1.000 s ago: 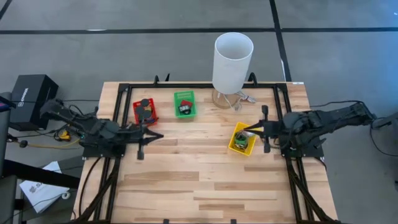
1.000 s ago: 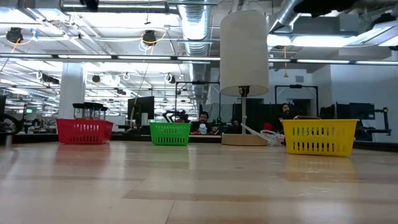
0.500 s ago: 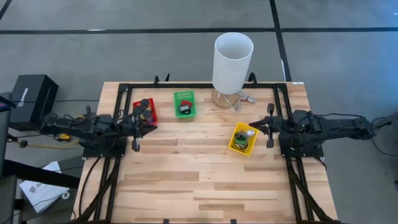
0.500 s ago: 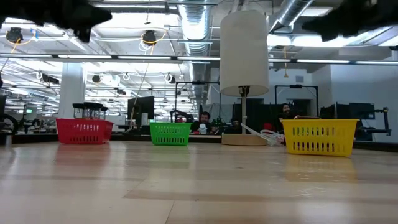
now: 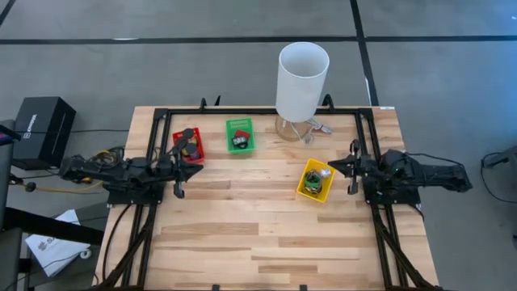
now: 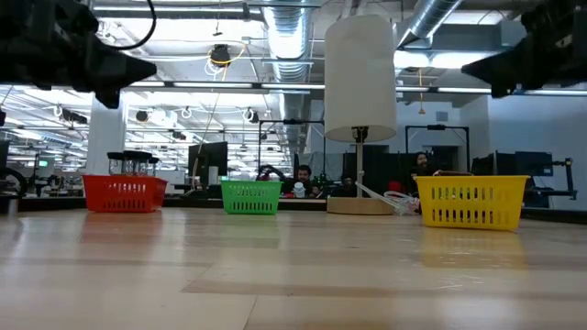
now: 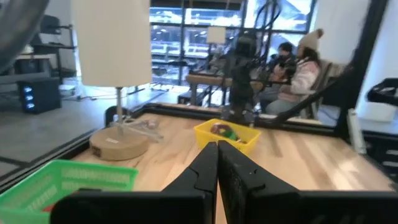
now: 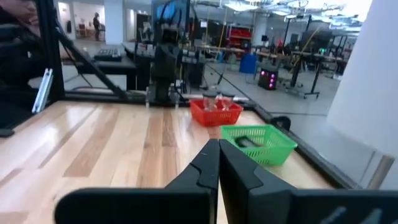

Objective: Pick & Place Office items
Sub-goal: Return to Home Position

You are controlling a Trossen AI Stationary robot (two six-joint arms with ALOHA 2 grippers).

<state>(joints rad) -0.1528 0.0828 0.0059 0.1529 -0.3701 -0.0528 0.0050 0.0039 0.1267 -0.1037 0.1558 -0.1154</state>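
Homing both arms looks the job now. Left gripper [image 7: 217, 149] sits at the bench [image 5: 266, 234] left edge and right gripper [image 8: 219, 144] at the right edge, fingers pressed together, empty. Office items [image 5: 317, 179] lie in red bin [image 5: 187, 132], green bin [image 5: 240, 121], yellow bin [image 5: 300, 187]. Fold back level, clear of bins and lamp [image 5: 302, 81].

Both arms [image 5: 113, 170] are matte black and jointed, each pincer [image 7: 217, 146] bearing two slim tapering fingers [image 7: 199, 174].

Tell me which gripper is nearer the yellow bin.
Right. The right gripper sits just beside the yellow bin, apart from it; the left gripper is far off, next to the red bin.
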